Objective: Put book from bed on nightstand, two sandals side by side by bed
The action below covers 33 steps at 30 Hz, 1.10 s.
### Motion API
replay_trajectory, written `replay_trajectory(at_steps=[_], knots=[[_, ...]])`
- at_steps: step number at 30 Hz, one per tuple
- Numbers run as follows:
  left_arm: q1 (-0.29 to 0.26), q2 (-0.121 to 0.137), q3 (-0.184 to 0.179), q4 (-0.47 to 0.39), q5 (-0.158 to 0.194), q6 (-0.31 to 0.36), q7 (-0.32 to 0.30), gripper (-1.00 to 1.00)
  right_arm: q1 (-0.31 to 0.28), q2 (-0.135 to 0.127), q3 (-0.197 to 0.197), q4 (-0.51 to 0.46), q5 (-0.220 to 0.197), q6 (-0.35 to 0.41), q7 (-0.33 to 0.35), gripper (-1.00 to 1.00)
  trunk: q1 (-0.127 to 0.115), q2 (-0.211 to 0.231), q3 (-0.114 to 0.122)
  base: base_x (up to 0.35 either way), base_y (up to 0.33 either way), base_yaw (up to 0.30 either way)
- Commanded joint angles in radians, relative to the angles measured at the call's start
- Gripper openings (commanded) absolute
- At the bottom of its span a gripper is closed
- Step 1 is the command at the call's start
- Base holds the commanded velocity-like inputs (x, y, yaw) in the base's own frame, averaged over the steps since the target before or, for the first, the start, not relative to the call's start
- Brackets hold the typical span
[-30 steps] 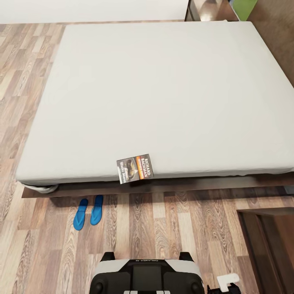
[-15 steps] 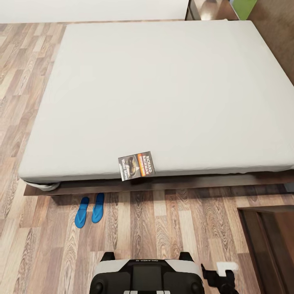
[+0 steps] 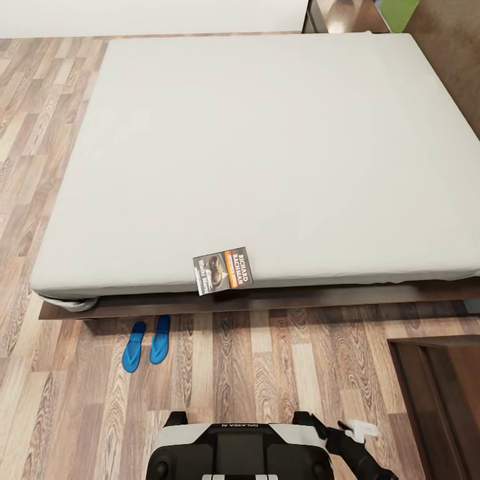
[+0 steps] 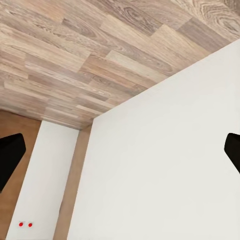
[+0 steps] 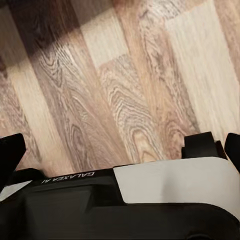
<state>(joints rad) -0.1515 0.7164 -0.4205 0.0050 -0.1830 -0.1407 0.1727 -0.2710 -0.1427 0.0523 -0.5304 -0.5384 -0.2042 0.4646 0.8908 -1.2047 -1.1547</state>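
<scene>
Brown wood-plank floor point(image 3: 280, 373) of the bedroom, head view: it runs round a large low bed point(image 3: 260, 160) with a dark brown wooden frame and a plain pale grey-white mattress.

Item: small thin paperback book point(image 3: 223, 271), dark grey cover with an orange band and white lettering. It lies flat at the very near edge of the mattress, a corner overhanging; not yet moved, and well placed for a reach from the robot's side.

Item: two flat bright blue flip-flop sandals point(image 3: 146, 343). They lie on the floor just beside the bed frame, near its left corner, close together and roughly parallel; judged already near the wanted arrangement.

Item: glossy dark-brown wooden nightstand point(image 3: 333, 15), partly cut off by the frame at the far right corner of the bed, well apart from the book.

Item: long low dark wooden cabinet point(image 3: 440, 393) at the right edge.

Item: black-and-white robot base point(image 3: 240, 447) at the bottom; the right gripper point(image 3: 360, 430) shows just beside it, low, jaw state not readable there.

Left wrist view: plank floor, a white wall point(image 4: 165, 170) and a light wooden door point(image 4: 10, 200). Two dark fingertips point(image 4: 10, 157) sit at opposite edges, so the left gripper's jaws stand wide, holding nothing.

Right wrist view: floor planks and the base's top. Dark fingertips point(image 5: 9, 150) at both edges, jaws wide and empty; probably readied for the book.
</scene>
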Motion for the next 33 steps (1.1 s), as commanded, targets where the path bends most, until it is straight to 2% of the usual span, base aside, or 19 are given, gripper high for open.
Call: replay_trajectory(at_steps=[1,4,8,11,12,14,18,22,26,33], knots=[[0.0,0.0,0.0,0.001,-0.011,-0.003,0.006,1.0,0.0,-0.001,0.005,0.001,-0.02,0.007,0.018,1.0,0.0,0.0,0.0,0.0,0.0,0.0],[0.0,0.0,0.0,0.001,-0.01,-0.003,0.007,1.0,0.0,-0.002,0.003,0.003,-0.04,0.03,0.048,1.0,0.0,0.0,0.0,0.0,0.0,0.0],[0.0,0.0,0.0,0.001,-0.011,-0.003,0.008,1.0,0.001,-0.004,-0.011,0.008,-0.1,0.07,0.124,1.0,0.0,0.0,0.0,0.0,0.0,0.0],[0.0,0.0,0.0,0.001,-0.011,-0.003,0.009,1.0,0.002,-0.007,-0.019,0.011,-0.147,0.086,0.23,1.0,0.0,0.0,0.0,0.0,0.0,0.0],[0.0,0.0,0.0,0.001,-0.012,-0.003,0.009,1.0,0.003,-0.009,-0.022,0.014,-0.168,0.091,0.318,1.0,0.0,0.0,0.0,0.0,0.0,0.0],[0.0,-0.002,0.0,0.001,-0.012,-0.002,0.009,1.0,0.004,-0.011,-0.024,0.016,-0.181,0.095,0.4,1.0,0.0,0.0,0.0,0.0,0.0,0.0],[0.0,-0.017,-0.001,0.001,-0.012,0.001,0.01,1.0,0.005,-0.012,-0.026,0.019,-0.198,0.1,0.503,1.0,0.0,0.0,0.0,0.0,0.0,0.0],[-0.001,-0.031,-0.001,0.001,-0.013,0.005,0.01,1.0,0.007,-0.011,-0.028,0.02,-0.208,0.11,0.548,1.0,0.0,0.0,0.0,0.0,0.0,0.0],[-0.001,-0.036,-0.001,0.001,-0.013,0.008,0.01,1.0,0.01,-0.011,-0.032,0.02,-0.22,0.134,0.563,1.0,0.0,0.0,0.0,0.0,0.0,0.0],[0.0,-0.04,-0.001,0.001,-0.014,0.011,0.009,1.0,0.013,-0.014,-0.067,0.02,-0.239,0.221,0.574,1.0,0.0,0.0,0.0,0.0,0.0,0.0]])
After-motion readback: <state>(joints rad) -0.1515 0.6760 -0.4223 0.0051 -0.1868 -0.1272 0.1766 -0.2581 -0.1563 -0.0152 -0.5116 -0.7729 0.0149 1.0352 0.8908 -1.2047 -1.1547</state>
